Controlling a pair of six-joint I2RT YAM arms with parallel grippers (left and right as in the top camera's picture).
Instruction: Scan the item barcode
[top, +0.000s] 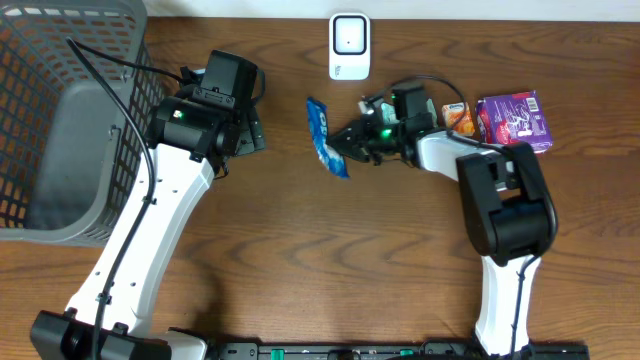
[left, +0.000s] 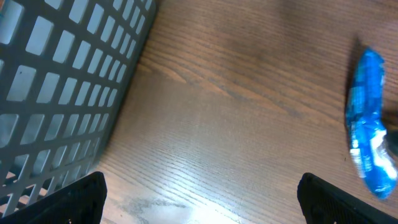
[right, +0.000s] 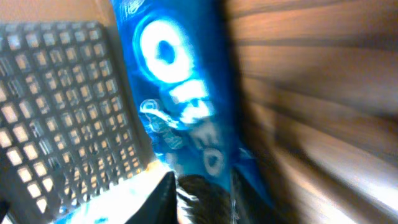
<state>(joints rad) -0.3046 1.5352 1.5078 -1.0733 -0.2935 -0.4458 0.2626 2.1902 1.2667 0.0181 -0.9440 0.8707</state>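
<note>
On the table (top: 300, 255), one blue packet (top: 322, 125) at right gripper (top: 347, 146), grip unclear; left gripper (left: 202, 190) wide; one scanner (top: 349, 45).

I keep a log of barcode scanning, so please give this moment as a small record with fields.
scanner: white scanner, top centre of the table
item: blue packet, below the scanner in the overhead view
basket: grey mesh basket, far left
right end effector: at the packet's right end; grip unclear, wrist view blurred
left end effector: open, empty, between basket and packet
other goods: purple box and orange pack, at the right
</note>
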